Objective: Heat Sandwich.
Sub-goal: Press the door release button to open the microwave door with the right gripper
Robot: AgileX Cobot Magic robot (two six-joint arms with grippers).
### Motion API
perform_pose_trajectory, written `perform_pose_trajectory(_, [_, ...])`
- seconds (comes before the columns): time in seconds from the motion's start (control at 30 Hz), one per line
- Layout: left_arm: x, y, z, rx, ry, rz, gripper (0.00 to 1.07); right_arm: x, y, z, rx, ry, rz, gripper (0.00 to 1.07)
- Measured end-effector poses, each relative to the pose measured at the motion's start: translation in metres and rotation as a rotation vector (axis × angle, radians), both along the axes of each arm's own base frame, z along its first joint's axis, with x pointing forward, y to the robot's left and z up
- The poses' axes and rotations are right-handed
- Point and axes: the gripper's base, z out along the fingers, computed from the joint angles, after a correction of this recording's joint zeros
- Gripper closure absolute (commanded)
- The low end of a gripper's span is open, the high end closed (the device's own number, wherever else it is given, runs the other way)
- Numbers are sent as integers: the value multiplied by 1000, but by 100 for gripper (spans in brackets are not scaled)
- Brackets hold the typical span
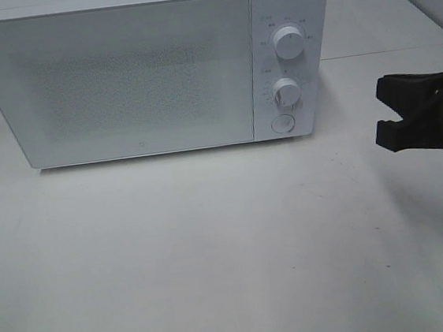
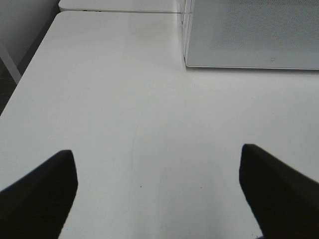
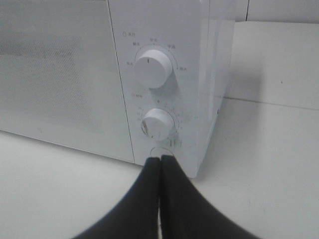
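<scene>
Black right gripper (image 3: 160, 160) clenched empty just before round lowest button (image 1: 282, 123) of boxy white microwave (image 1: 117, 74), left gripper (image 2: 157, 149) spread empty beside it; sandwich unseen, presumably soft, light: pinch gently across crusts.

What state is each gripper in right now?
Left gripper: open, empty.
Right gripper: closed, empty, pointed at the microwave.

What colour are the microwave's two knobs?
White, matching the microwave body; the knobs show best in the right wrist view.
</scene>
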Motion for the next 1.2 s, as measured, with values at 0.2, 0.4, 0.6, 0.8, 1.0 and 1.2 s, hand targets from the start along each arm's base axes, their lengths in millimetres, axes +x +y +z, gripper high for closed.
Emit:
perform_pose_trajectory(0.2, [0,0,0,0,0,0,25,5,9,-14,40,60,-28,107])
perform_pose_trajectory(0.4, [0,0,0,0,0,0,25,5,32,-30,-10,80,-53,107])
perform_pose_trajectory(0.6, [0,0,0,0,0,0,25,4,55,-48,-37,48,-69,107])
perform_pose_trajectory(0.8, [0,0,0,0,0,0,25,18,84,-65,-58,59,-49,107])
perform_pose_trajectory(1.0, [0,0,0,0,0,0,25,43,96,-83,-24,78,-174,107])
perform_pose_trajectory(1.2, [0,0,0,0,0,0,25,57,106,-96,-21,78,-200,107])
